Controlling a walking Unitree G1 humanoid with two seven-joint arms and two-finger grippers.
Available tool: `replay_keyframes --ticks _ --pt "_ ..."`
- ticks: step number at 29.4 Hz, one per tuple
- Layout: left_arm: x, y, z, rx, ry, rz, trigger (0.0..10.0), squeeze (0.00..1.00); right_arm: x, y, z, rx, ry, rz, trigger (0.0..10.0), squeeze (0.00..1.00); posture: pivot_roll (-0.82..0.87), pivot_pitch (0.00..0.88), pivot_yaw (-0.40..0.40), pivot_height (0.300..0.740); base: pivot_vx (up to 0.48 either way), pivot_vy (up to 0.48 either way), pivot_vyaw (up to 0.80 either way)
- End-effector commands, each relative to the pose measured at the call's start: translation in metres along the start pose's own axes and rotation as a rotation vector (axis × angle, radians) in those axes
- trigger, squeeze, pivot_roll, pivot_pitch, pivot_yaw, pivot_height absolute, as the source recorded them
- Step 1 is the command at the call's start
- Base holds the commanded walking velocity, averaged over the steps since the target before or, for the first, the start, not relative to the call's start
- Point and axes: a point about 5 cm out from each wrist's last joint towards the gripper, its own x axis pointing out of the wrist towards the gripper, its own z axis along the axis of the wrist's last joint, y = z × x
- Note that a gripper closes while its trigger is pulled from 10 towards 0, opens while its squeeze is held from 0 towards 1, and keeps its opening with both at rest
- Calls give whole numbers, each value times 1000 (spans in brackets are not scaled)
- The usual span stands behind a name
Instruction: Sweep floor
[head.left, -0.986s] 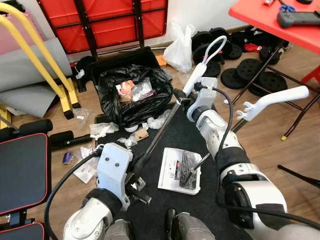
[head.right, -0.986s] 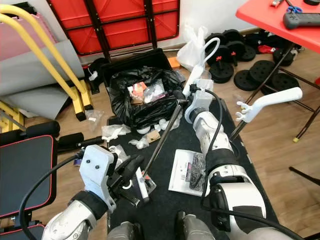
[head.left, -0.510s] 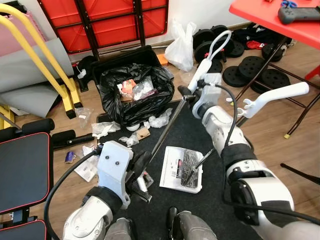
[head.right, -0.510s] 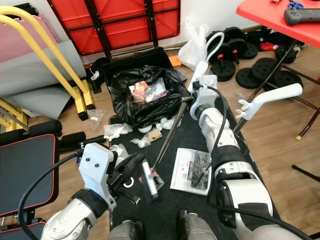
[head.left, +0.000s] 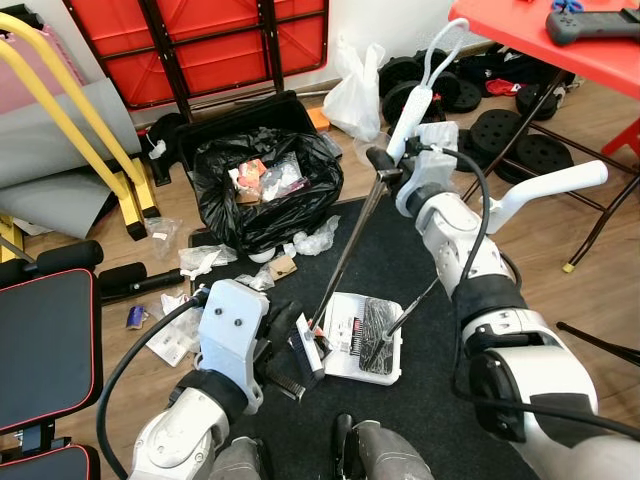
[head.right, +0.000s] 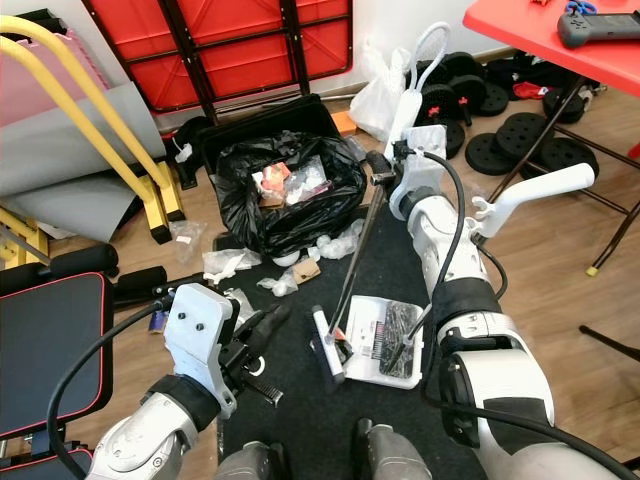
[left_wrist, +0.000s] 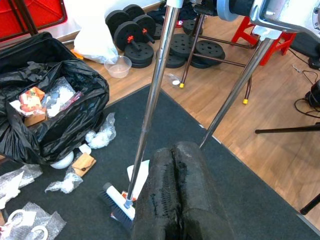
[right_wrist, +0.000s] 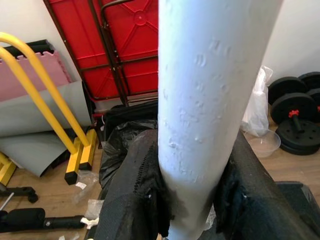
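My right gripper (head.left: 384, 166) is shut on the broom's white handle (right_wrist: 210, 100), black fingers (right_wrist: 135, 195) on either side of it. The metal shaft (head.left: 350, 245) slants down to the brush head (head.left: 308, 352), which rests on the black mat at the near edge of the white dustpan (head.left: 362, 338). The dustpan holds dark debris, and its long handle (head.left: 545, 190) stands up to the right. My left gripper (left_wrist: 172, 165) is shut and empty, low over the mat just left of the brush head. Crumpled scraps (head.left: 312, 240) and a cardboard bit (head.left: 283, 267) lie by the bag.
A black trash bag (head.left: 265, 195) in a bin sits ahead, partly full. A yellow frame (head.left: 90, 130) and black bench (head.left: 45, 340) stand left. A red table (head.left: 560, 40), its legs and weight plates (head.left: 520, 140) stand right. Plastic wrap (head.left: 175, 335) lies left of the mat.
The brush head has swung right across the mat, from beside my left gripper to the dustpan's edge. My right gripper has lifted the handle up and away. The left gripper stays low.
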Motion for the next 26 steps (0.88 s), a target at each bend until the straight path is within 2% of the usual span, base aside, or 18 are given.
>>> replay_keyframes --ticks 1,5,12,18,26 --pt "-1 2 -5 -3 24 61 10000 0 1 -4 16 -77 -54 -10 10000 0 -1 215 -72 740 0 0 0" --pt "-1 2 -6 -9 22 61 10000 0 3 -12 25 -119 -51 -64 10000 0 -3 216 -72 740 0 0 0" --pt "0 2 -6 -15 19 61 10000 0 6 -16 37 -71 -56 -117 10000 0 -8 215 -72 740 0 0 0" --pt "0 2 -6 -16 19 61 10000 0 7 -15 40 -62 -64 -117 10000 0 -10 213 -72 740 0 0 0" --pt "2 2 -7 -24 17 60 10000 0 12 -7 63 -9 -137 -89 10000 0 -16 204 -73 740 0 0 0"
